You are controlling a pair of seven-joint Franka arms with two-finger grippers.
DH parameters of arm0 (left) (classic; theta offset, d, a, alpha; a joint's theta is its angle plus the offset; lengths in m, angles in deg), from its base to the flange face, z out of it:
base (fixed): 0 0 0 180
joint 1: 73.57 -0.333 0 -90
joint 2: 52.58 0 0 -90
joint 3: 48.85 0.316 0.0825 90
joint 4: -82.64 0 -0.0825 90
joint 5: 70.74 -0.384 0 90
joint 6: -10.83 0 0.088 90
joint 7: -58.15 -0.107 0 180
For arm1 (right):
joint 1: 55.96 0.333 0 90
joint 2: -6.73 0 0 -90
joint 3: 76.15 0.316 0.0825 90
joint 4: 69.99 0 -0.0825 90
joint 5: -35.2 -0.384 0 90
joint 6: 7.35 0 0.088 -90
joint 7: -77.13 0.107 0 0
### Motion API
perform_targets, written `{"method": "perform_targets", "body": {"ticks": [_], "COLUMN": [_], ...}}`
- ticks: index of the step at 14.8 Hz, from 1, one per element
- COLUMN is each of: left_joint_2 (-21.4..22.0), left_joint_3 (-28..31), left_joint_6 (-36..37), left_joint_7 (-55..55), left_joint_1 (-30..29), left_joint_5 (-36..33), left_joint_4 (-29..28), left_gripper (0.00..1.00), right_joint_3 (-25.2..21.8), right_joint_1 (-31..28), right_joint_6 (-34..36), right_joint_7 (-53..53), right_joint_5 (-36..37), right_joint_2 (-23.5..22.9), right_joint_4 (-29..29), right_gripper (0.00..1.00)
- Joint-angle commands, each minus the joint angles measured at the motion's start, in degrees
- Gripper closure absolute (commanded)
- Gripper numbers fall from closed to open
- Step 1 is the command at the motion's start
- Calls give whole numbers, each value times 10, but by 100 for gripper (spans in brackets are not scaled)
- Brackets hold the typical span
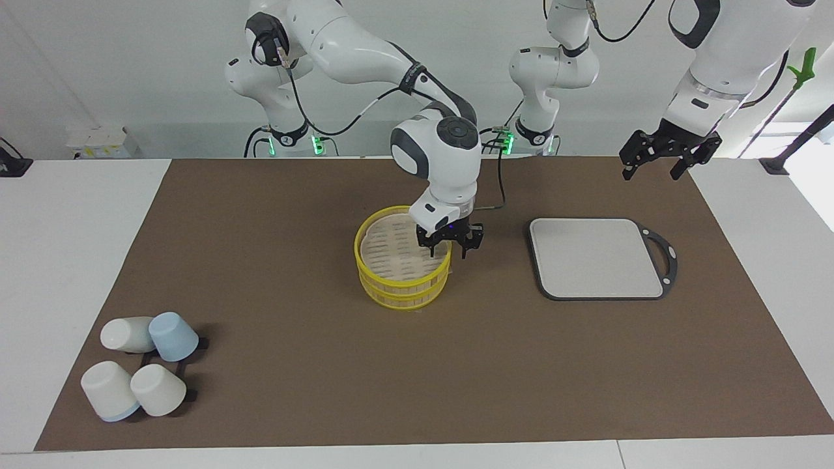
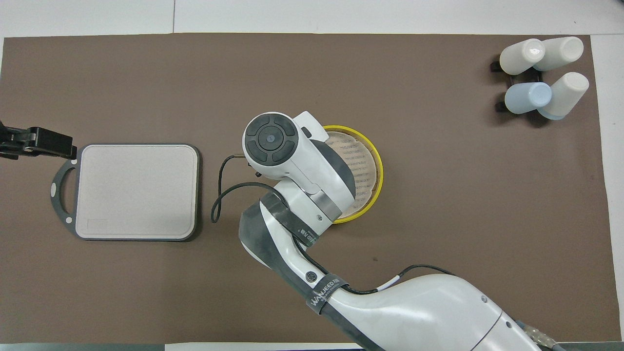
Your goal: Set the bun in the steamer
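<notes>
The steamer [image 1: 391, 277] is a round bamboo basket with yellow rims, standing mid-table without a lid; in the overhead view the steamer [image 2: 363, 168] is partly covered by my right arm. My right gripper [image 1: 448, 251] hangs low over the steamer's rim on the side toward the left arm's end, with its fingers apart and nothing visible between them. The bun is not in view; the visible slatted floor is bare. My left gripper [image 1: 664, 159] waits open and empty, raised over the mat's edge near the grey board; it also shows in the overhead view [image 2: 48, 144].
A grey rectangular board [image 1: 596, 257] with a dark handle lies toward the left arm's end, bare on top. Several upturned cups [image 1: 140, 371], white and pale blue, sit on a black rack at the mat's corner farthest from the robots, toward the right arm's end.
</notes>
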Motion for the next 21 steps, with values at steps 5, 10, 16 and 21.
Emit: {"method": "perform_targets", "body": {"ticks": [5, 10, 16, 21], "left_joint_2": [20, 20, 20, 20], "left_joint_3": [3, 2, 2, 3], "left_joint_6": [-16, -16, -16, -16], "left_joint_7": [0, 0, 1, 0], "left_joint_1": [2, 3, 3, 2], "left_joint_5": [7, 11, 19, 22], "left_joint_4": [-27, -27, -27, -27], "left_gripper": [0, 0, 0, 0], "right_joint_3": [9, 8, 10, 10], "right_joint_1": [-96, -163, -245, -306], "right_joint_6": [73, 149, 194, 165], "right_joint_7": [-189, -357, -422, -466], "right_joint_5": [-7, -6, -9, -38], "right_joint_2": [82, 136, 200, 302], "right_joint_4": [-2, -21, -58, -191], "right_gripper": [0, 0, 0, 0]}}
